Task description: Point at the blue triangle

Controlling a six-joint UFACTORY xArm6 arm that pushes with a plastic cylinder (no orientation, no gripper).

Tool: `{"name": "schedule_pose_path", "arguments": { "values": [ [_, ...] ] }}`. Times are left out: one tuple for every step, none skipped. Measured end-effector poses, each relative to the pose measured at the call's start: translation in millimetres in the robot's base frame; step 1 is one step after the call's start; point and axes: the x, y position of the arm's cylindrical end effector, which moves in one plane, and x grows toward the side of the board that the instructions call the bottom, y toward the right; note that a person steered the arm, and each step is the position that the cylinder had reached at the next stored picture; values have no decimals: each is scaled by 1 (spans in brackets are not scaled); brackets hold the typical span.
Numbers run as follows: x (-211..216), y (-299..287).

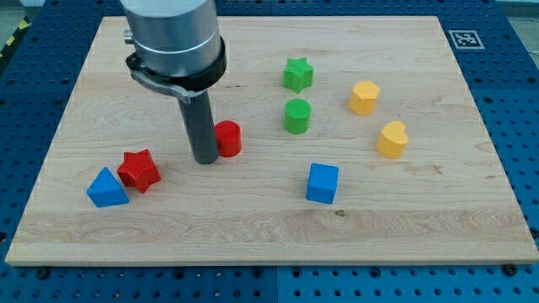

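the small blue plastic triangle block (106, 188) sits near the board's left corner, touching the red star block (139, 171). likely light, rigid, slippery; no pincer here. my tip (205, 158) rests beside the red cylinder (227, 138).

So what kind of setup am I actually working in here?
Most likely a lab tabletop rig: a wooden board on a blue perforated bench, a fiducial tag at the board's corner, and small toy blocks like the blue triangle, left of and below my tip.
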Motion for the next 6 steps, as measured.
{"name": "schedule_pose_path", "arguments": {
  "values": [
    [-8, 0],
    [-9, -3],
    [-9, -45],
    [-12, -100],
    [26, -150],
    [99, -162]
  ]
}}
